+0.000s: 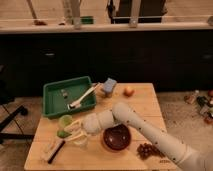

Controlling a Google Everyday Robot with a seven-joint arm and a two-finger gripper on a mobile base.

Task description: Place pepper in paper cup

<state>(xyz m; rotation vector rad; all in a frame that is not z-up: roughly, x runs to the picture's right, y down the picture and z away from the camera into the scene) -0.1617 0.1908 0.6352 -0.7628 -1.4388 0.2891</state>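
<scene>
The pepper is a small bright-green lump at the table's left front, just below the light-green cup. My gripper reaches in from the right, and its tip is right at the pepper, touching or very close to it. The paper cup stands just right of and in front of the gripper's tip, pale and low, partly under my wrist. The pepper is outside the paper cup.
A dark-red bowl sits under my forearm. A green tray with a brush is at the back left. A blue sponge and an orange fruit lie at the back. Grapes are at the front right, a dark-handled tool at the front left.
</scene>
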